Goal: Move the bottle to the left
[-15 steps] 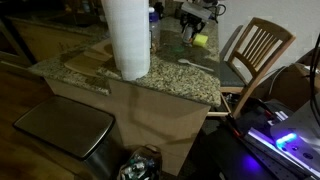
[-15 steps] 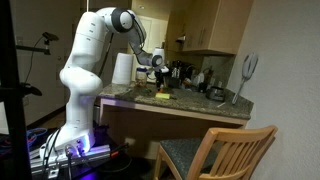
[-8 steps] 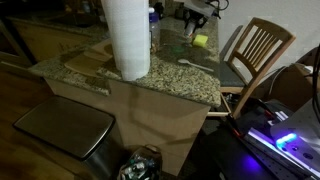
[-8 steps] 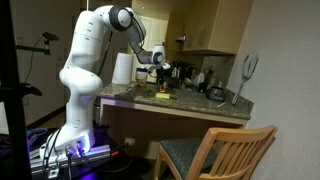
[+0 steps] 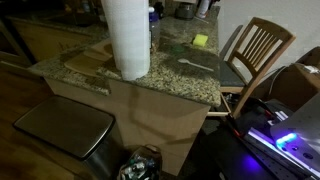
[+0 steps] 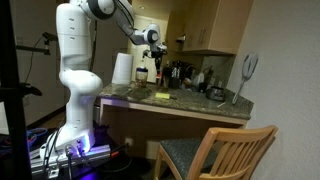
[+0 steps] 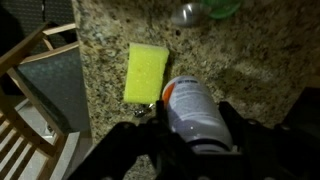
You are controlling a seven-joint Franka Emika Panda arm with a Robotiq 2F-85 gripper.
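Legible markings: none found in any view.
In the wrist view the bottle is too blurred for any label to be read, and the yellow sponge beside it carries no readable print. In an exterior view the paper-towel roll shows a blank white surface.

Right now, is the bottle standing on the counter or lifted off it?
Lifted off: the gripper holds the bottle, with the yellow sponge and counter below it in the wrist view.
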